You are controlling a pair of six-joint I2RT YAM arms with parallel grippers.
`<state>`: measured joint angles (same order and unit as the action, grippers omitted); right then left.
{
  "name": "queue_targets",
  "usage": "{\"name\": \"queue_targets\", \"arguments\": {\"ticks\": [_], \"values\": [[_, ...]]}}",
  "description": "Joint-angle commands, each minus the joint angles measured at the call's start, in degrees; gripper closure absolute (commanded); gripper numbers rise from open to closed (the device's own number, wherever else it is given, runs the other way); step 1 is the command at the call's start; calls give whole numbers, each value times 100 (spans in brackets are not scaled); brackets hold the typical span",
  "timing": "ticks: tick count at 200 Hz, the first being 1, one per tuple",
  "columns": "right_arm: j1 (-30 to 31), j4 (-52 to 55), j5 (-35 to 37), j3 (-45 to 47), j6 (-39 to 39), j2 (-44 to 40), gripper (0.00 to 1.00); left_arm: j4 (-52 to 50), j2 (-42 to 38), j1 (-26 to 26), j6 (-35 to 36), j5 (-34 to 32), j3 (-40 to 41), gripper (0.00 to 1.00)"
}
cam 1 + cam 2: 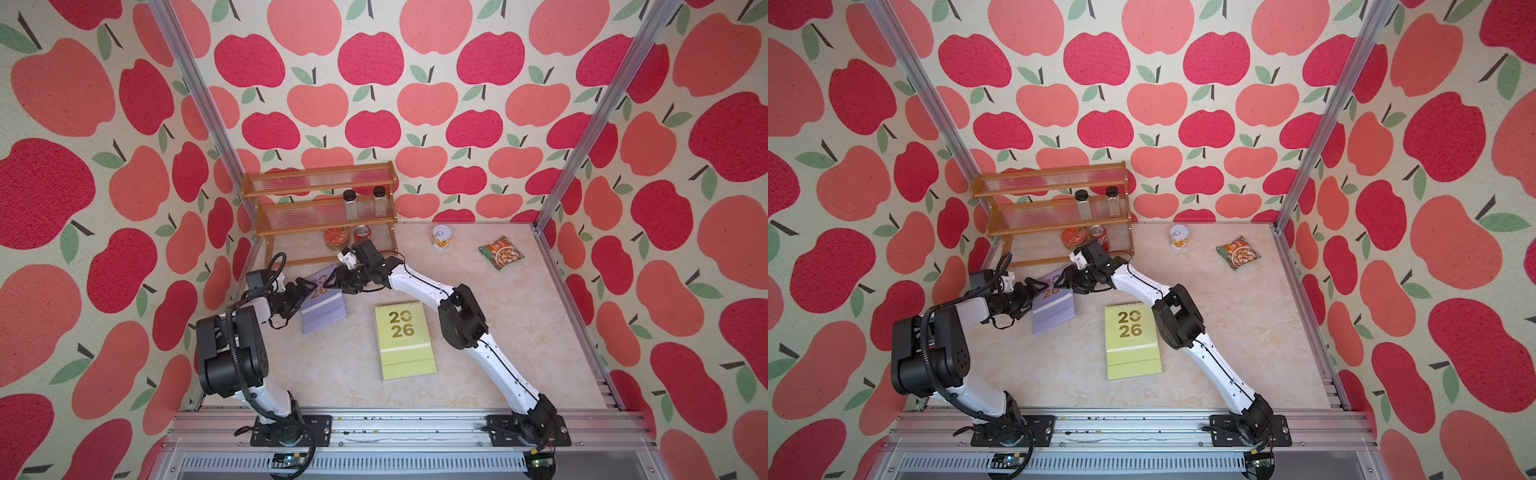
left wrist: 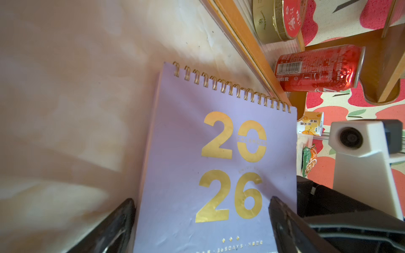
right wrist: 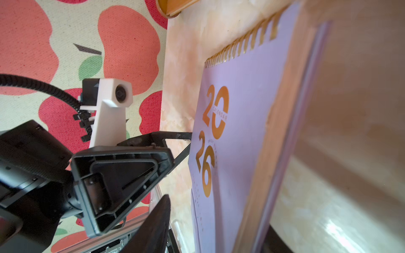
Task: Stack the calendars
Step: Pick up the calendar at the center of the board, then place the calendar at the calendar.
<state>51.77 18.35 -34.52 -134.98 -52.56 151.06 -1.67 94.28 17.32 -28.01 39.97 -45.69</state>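
Lilac calendar (image 1: 325, 315): far left on the table (image 1: 498, 332), just before the shelf (image 1: 320, 183), between both grippers.
Yellow-green calendar (image 1: 403, 337): flat mid-table, apart.
Left gripper (image 1: 306, 291): jaws spread wide at its left edge.
Right gripper (image 1: 336, 283): astride its right edge; closing, not yet clamped.

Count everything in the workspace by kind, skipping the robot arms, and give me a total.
Calendars: 2 (lilac calendar, yellow-green calendar)
Cans: 3 (red tin, red soda can, white-and-yellow can)
Clear jars: 2
Snack packet: 1
Wooden rack: 1
Total: 9
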Motion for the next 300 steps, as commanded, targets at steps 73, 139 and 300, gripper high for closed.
{"name": "queue_targets", "arguments": {"ticks": [73,139,300], "values": [[60,-26,68,410,504,-740,100,270,-290,-32,-61,253,115,7],[-397,35,115,1648,1191,-2481,100,582,-1085,-152,35,448,211,2],[-2000,-2661,-1907,8616,265,-7201,100,146,-2309,-2069,972,297,-337,0]]}}
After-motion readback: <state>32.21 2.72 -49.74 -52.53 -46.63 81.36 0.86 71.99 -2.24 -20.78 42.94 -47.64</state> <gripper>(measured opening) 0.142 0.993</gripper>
